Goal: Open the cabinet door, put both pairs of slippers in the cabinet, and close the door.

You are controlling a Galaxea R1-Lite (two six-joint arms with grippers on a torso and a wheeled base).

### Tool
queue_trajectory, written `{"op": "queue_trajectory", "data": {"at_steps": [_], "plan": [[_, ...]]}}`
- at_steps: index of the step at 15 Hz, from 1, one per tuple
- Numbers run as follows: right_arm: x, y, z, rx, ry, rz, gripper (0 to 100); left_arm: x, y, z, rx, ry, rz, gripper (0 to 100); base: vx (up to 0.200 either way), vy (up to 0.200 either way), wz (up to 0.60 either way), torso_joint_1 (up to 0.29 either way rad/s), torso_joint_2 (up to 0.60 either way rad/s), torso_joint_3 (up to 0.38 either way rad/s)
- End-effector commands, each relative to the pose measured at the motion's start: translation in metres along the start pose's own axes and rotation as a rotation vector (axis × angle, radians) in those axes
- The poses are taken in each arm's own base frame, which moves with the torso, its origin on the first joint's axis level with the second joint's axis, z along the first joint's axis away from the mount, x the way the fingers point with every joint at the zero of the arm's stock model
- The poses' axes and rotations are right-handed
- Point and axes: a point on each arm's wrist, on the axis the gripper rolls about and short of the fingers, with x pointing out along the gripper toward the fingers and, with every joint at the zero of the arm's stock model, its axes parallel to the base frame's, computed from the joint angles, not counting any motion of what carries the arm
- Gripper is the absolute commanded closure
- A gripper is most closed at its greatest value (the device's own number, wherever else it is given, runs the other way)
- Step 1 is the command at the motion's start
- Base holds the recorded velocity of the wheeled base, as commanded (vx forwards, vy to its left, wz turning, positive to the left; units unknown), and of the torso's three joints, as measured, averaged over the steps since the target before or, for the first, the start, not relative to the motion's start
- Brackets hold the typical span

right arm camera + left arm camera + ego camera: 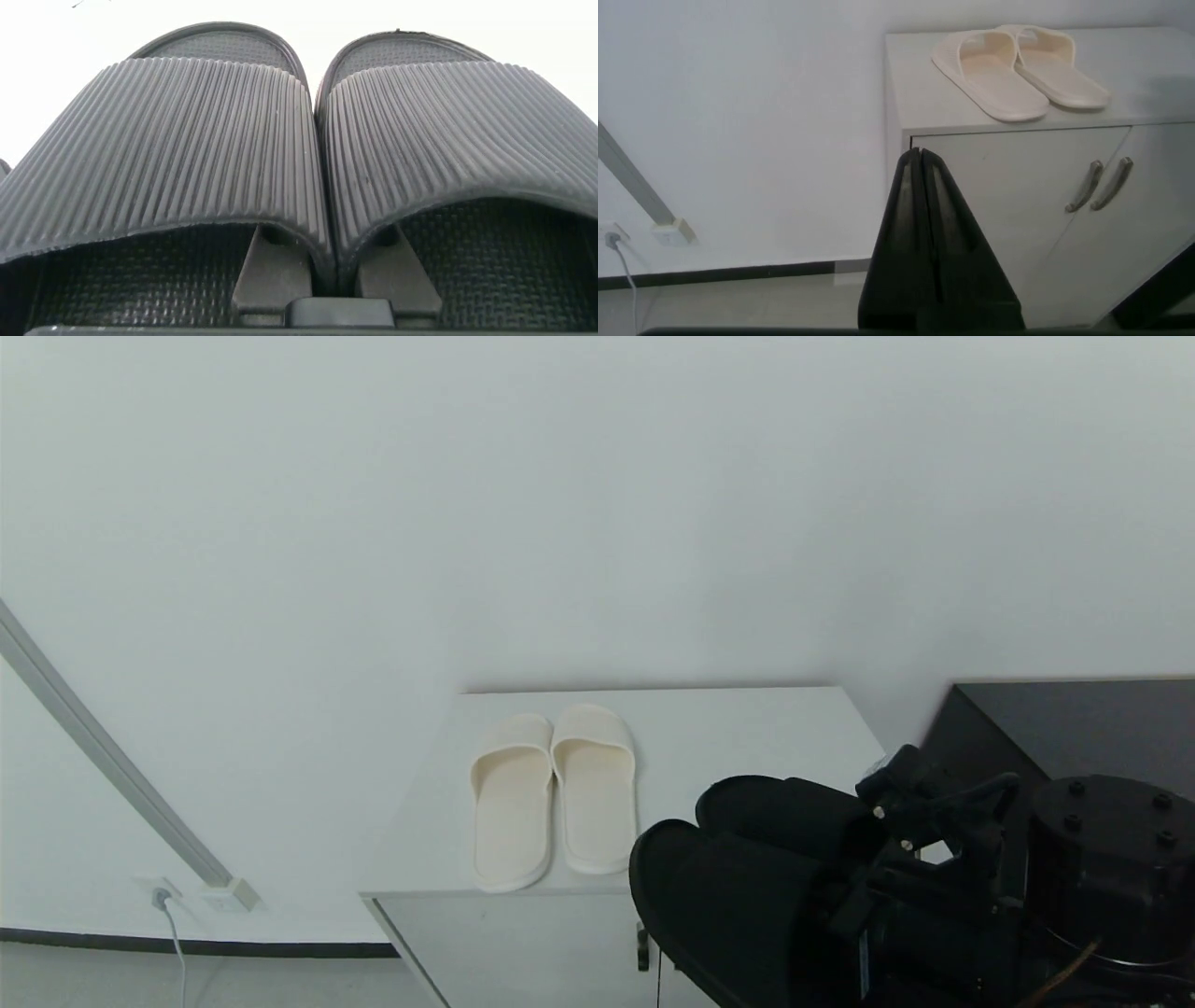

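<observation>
A white wall (pixel 597 504) backed the white cabinet (pixel 747 728). A dark unit (pixel 1074 719) stood at the cabinet's 3 o'clock, with a gap between them.

The left wrist view gave the cabinet front: 2 doors (pixel 1008 205) closed, 2 handles (pixel 1102 184) side by side at the seam.

The black slippers (pixel 747 868) hung at 4 o'clock from the white slippers (pixel 555 798), crossing the cabinet's front right corner in the head view. The white pair lay side by side on top, heels almost at the front edge. A wide stretch of top ran from them to the 3 o'clock edge.

The right wrist view gave the grip: the right tool (pixel 334 280) had 1 finger inside each black slipper, clamping their inner walls together. The left tool (pixel 921 163) was clenched on nothing, facing the doors.
</observation>
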Motion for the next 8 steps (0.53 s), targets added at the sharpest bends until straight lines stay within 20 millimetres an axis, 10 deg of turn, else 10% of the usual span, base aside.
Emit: {"op": "queue_trajectory", "data": {"at_steps": [1,8], "plan": [[-0.0006,0.0001,0.0011,0.000,-0.006,0.000,100,0.0001,0.0000,0.0000,0.000,0.001,0.000,100,-0.200,0.000,0.00,-0.022,0.00,0.002],[0.0050,-0.0055,-0.0054,-0.002,0.027,-0.011,100,0.0001,0.0000,0.0000,0.000,0.001,-0.001,100,-0.057,0.000,0.00,-0.002,0.00,0.001]]}}
